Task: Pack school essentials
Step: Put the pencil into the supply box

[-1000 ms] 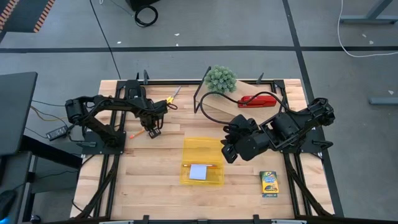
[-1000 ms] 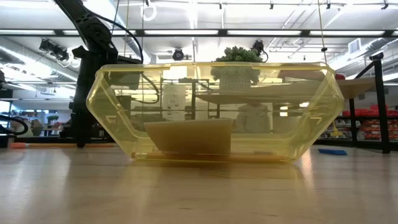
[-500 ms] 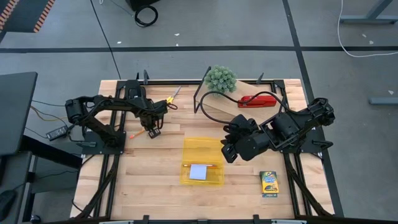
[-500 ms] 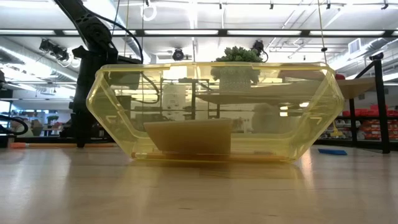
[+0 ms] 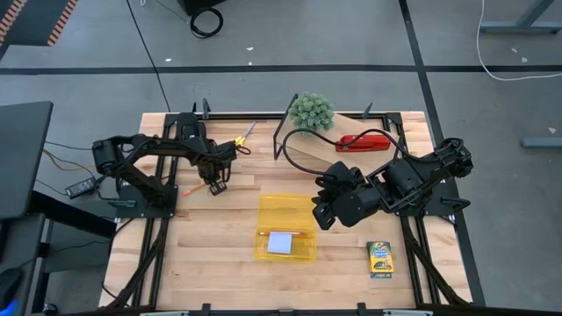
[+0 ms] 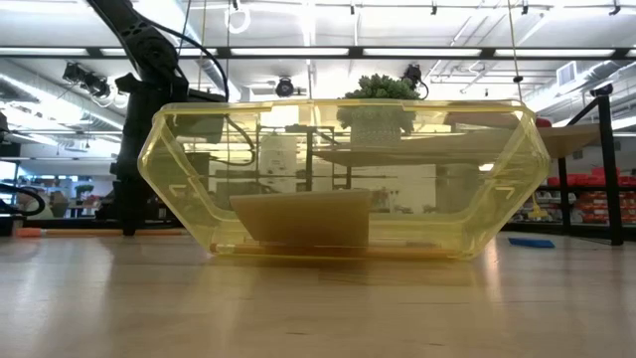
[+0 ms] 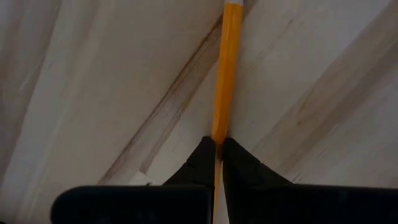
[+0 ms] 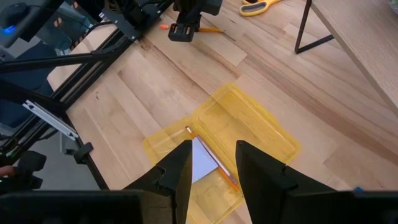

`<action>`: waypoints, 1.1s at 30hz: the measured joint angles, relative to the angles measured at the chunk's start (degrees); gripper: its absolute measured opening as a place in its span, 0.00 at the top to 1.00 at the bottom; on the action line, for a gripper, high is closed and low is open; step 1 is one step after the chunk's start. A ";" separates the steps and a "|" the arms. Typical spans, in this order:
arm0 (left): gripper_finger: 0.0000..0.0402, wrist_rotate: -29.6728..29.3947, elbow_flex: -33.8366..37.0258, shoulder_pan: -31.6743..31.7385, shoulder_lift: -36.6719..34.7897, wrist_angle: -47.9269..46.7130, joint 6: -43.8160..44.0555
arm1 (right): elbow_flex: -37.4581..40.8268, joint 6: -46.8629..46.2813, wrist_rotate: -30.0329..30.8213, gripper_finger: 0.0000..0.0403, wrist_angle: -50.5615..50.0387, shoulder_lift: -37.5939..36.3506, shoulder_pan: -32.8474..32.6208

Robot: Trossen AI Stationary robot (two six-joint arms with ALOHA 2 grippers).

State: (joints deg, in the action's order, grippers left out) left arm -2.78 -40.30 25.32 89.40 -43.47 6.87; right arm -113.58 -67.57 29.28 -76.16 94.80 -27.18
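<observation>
The left hand (image 5: 216, 186) is down at the bench (image 5: 219, 263), its two fingers (image 7: 239, 163) pressed together on an orange pencil (image 7: 224, 81) that lies flat on the wood and runs straight out ahead of the fingertips. Just behind this hand, toward the bench's far edge, lie the yellow-handled scissors (image 5: 239, 140), apart from it. A bare strip of wood separates the hand from the yellow bin (image 5: 286, 226), which sits well off to its right-hand side.

The right hand (image 5: 321, 213) hangs above the bench just beside the bin's right wall, fingers (image 8: 180, 168) parted with nothing between them. Directly below and ahead of it, the bin holds the pale blue square notepad (image 8: 203, 159) and another orange pencil (image 8: 208, 157) lying alongside it. Behind the right arm stands a wooden ramp with a black frame (image 5: 303, 145), carrying the round green potted plant (image 5: 313, 111) and the red stapler (image 5: 363, 141). The green-and-yellow crayon box (image 5: 379, 259) lies on the bench nearer the front edge than the right hand, clear of the bin. From bench height the bin fills the middle of the view and what lies behind it shows through.
</observation>
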 joint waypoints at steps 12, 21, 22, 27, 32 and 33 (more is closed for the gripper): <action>0.98 1.43 -3.85 -0.21 0.44 1.39 2.46 | 0.00 0.28 0.02 0.68 -0.02 0.00 0.00; 0.98 3.03 -3.93 -2.82 0.25 -0.13 6.18 | 0.00 1.94 0.02 0.68 0.00 0.00 0.00; 0.98 3.04 -3.95 -3.24 0.22 -0.26 6.44 | 0.00 2.11 0.02 0.68 0.00 0.00 0.00; 0.99 3.08 -3.98 -5.54 -0.42 -1.06 8.89 | 0.00 2.96 0.04 0.68 -0.02 0.00 0.00; 0.99 3.21 -4.04 -7.06 -3.82 -1.24 11.80 | 0.00 4.54 0.04 0.68 0.00 0.00 0.00; 0.99 3.19 -4.06 -7.30 -4.66 -1.32 12.56 | 0.00 4.81 0.06 0.68 -0.02 0.00 0.00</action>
State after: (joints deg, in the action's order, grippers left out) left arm 0.41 -44.36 18.02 84.74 -44.79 19.44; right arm -113.58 -62.76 29.34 -76.18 94.80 -27.18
